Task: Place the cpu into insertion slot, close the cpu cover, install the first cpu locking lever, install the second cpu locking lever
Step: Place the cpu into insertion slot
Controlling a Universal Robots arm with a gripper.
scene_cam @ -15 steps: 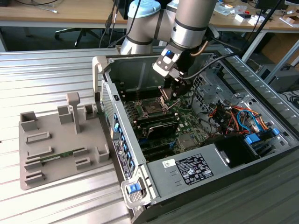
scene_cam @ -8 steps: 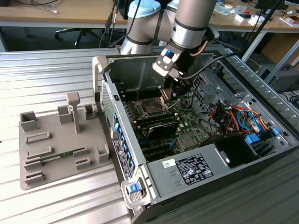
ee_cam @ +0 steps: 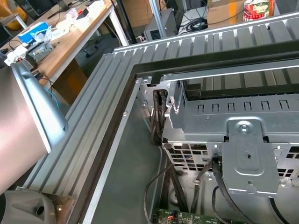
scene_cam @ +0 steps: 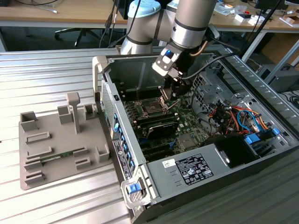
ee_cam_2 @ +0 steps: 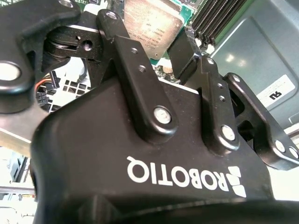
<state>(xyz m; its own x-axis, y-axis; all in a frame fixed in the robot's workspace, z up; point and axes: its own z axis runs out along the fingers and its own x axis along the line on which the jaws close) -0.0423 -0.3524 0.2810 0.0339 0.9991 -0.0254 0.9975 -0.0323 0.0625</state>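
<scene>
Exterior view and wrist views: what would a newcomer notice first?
First, the grey robot arm that reaches into the open metal computer case, its black gripper close to the small square black insertion slot in the green circuit board. At the exterior view's left lies a grey plastic fixture tray. In the second wrist view the flat silver-grey square cpu shows beyond the gripper.

The end effector (ee_cam_2: 144, 29) is showing a smooth, glossy black casing. The cpu (ee_cam_2: 154, 18) is showing a dull, smudged silver-grey metal top. The counter (scene_cam: 46, 70) is gleaming as ribbed bare metal.
</scene>
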